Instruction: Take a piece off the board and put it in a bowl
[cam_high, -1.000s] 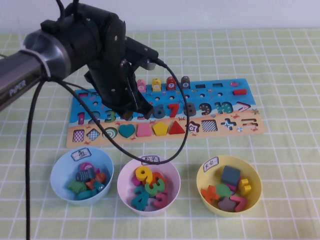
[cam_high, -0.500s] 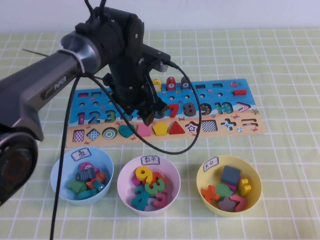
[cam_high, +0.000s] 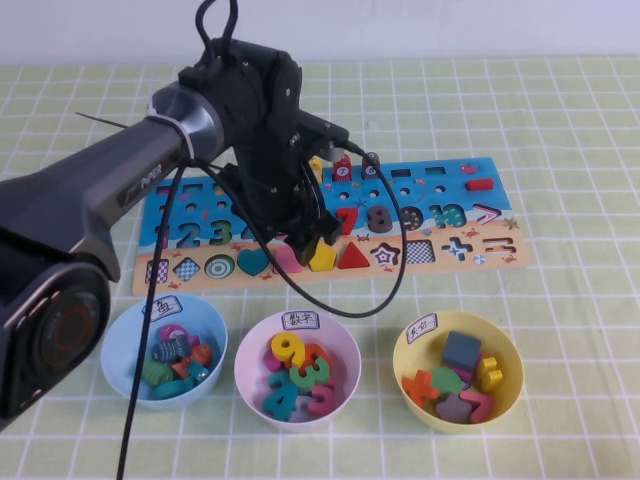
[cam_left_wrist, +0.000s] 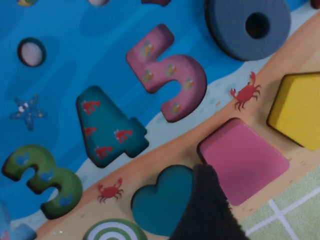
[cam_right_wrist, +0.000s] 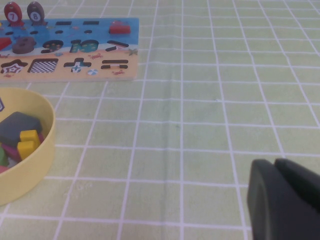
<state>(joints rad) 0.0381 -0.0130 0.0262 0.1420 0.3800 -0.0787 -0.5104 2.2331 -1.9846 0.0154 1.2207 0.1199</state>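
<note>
- While the pink piece lay seated in its slot on the board, the task stood at its 1st step, the pick, by my reading; nothing had been lifted.
- The pale yellow bowl sat well apart from the left gripper, off to its right and nearer the robot. It already held several coloured blocks.
- The left gripper hung low over the board's tan strip with its jaws spread and nothing between them. The piece lay directly beneath it.
- In the left wrist view, 1 dark fingertip showed just beside the piece's edge, between it and the teal heart. Whether it touched the piece could not be told.
- The yellow pentagon lay just beside the piece on its other side, so the far finger had little room.
- The next move probably called for settling straight down so the jaws bracketed the piece alone, closing, and lifting cleanly out of the slot before carrying it to the bowl.
- The right gripper was parked with its jaws pressed together over bare cloth, the yellow bowl well off to its side.
- The surface was a pale green tablecloth with a white grid, flat and unwrinkled; a plain white wall ran behind it.
</note>
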